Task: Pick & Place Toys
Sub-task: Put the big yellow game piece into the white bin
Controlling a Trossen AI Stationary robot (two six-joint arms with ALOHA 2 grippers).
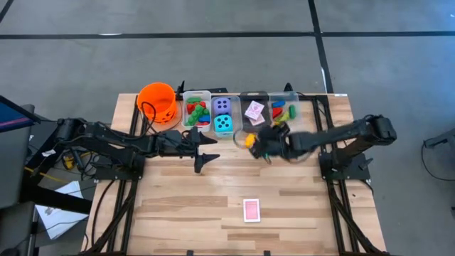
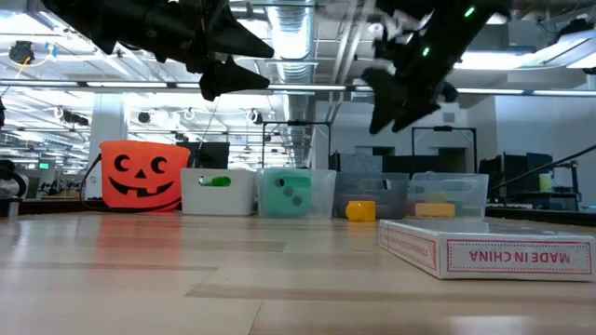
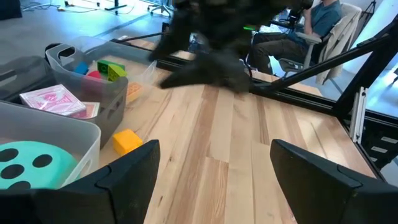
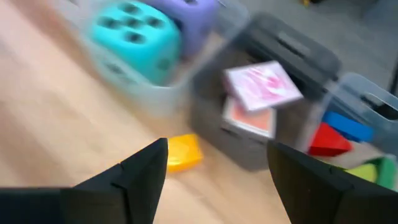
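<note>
the wooden table (image 1: pixel 192 206) carries a row of containers along its far edge: an orange bucket (image 1: pixel 157 102) with a pumpkin face, then four bins (image 1: pixel 197 94) side by side. both dark arms hang above the middle of the table. the left gripper (image 1: pixel 206 151) hovers in front of the first two bins, its fingers (image 3: pixel 124 171) spread apart and empty. the right gripper (image 1: pixel 264 146) hovers in front of the third bin, its fingers (image 4: pixel 140 168) also spread apart with nothing between them. the second bin holds a purple die (image 1: pixel 220 106) and a teal die (image 1: pixel 223 124). a pink card box (image 1: pixel 252 210) lies flat on the near part of the table, well apart from everything else. pink cards (image 1: pixel 254 110) lie in the third bin. red and green bricks (image 1: pixel 195 113) fill the first bin, and red, green and blue bricks (image 1: pixel 281 110) the fourth. a small yellow brick (image 4: pixel 182 152) rests on the table just in front of the third bin, under the right gripper.
</note>
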